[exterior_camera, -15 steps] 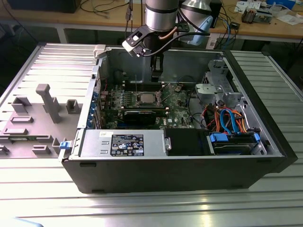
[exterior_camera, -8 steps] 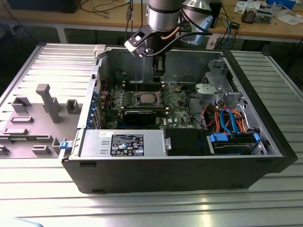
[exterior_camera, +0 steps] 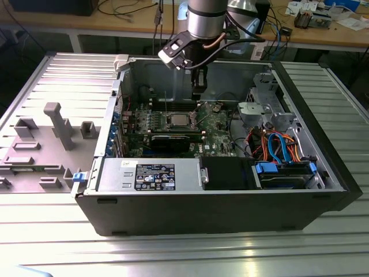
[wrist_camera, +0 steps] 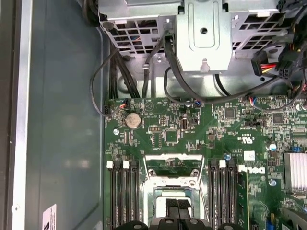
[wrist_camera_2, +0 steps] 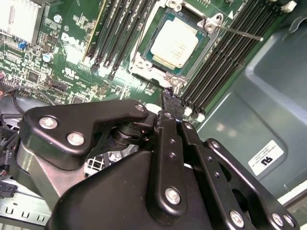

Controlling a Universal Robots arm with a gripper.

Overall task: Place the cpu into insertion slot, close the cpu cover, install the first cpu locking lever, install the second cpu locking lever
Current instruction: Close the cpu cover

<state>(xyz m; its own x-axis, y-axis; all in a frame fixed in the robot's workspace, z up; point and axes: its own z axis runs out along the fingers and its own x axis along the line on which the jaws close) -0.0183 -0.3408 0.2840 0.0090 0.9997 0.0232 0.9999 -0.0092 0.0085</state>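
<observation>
- In the exterior view, the open computer case (exterior_camera: 219, 202) lies on its side on a ribbed metal table (exterior_camera: 173, 254). That turns the green board (exterior_camera: 219, 135) face up, so the arm (exterior_camera: 204, 17) can reach in from above.
- The cpu (exterior_camera: 177, 120) lies flat near the middle of the board, where it belongs.
- The arm comes straight down near the case's far wall. Its gripper (exterior_camera: 198, 91) points down and hangs just above the board. It is just beside the cpu, on the exterior view's right.
- In the second wrist view, the cpu (wrist_camera_2: 175, 43) sits in the insertion slot (wrist_camera_2: 173, 82), silver top up, between two rows of long black memory slots (wrist_camera_2: 120, 28).
- The cpu cover (wrist_camera_2: 143, 61) looks tilted up at the slot's edge, and the chip lies uncovered. I think it does not hold the chip in place yet.
- A thin metal lever (wrist_camera_2: 240, 32) sticks out from a corner of the slot and is not tucked down. So I judge it is not locked yet.
- The gripper (wrist_camera_2: 170, 98) has its tips near another corner of the slot. The fingers are pressed together, and I see nothing held between them.
- In the first wrist view, the gripper (wrist_camera: 177, 207) hangs over the slot, with its two fingers side by side and touching.
- Past the slot, the board runs to its far edge. There, black cables (wrist_camera: 115, 72) go up to a grey metal bracket (wrist_camera: 204, 33).
</observation>
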